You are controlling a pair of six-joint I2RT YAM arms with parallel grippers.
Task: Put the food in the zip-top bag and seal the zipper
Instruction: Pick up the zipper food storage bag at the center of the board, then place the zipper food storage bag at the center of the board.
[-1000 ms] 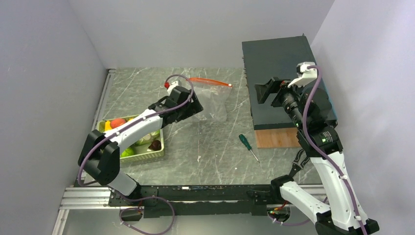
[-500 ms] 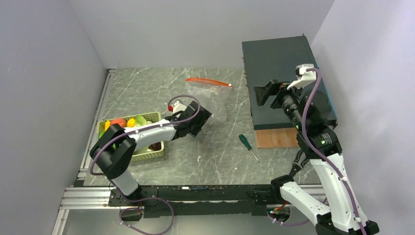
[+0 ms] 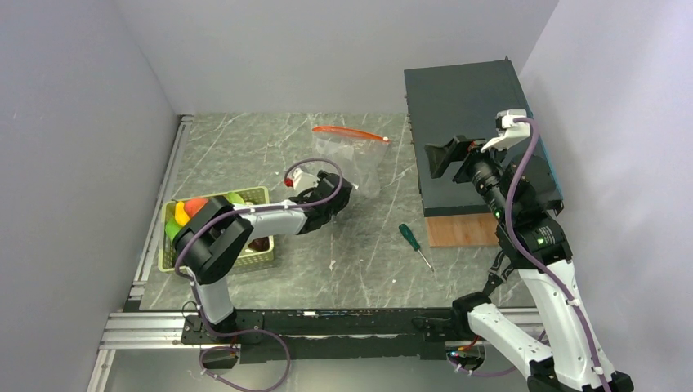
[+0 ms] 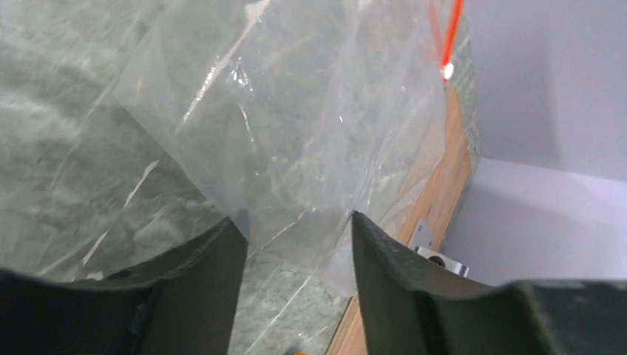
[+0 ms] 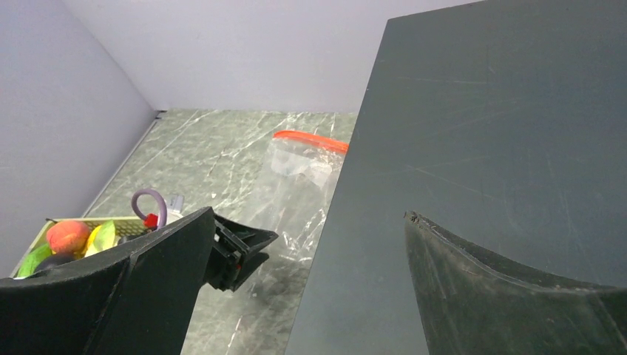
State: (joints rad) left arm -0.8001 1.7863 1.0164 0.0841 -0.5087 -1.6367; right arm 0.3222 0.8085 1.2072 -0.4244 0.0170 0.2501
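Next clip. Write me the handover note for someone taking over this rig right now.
Left hand: open around an edge of the clear crinkly zip-top bag, not clamped.
Right hand: open, empty, over the dark grey box.
Toy food: the pieces in view sit in the light green slatted basket.
Done: nothing bagged.
To do: load the food, run the red-orange zipper strip shut.

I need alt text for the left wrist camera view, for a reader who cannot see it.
The open left gripper straddles the near edge of a clear zip-top bag lying on a marbled table; its red-orange zipper shows top right.
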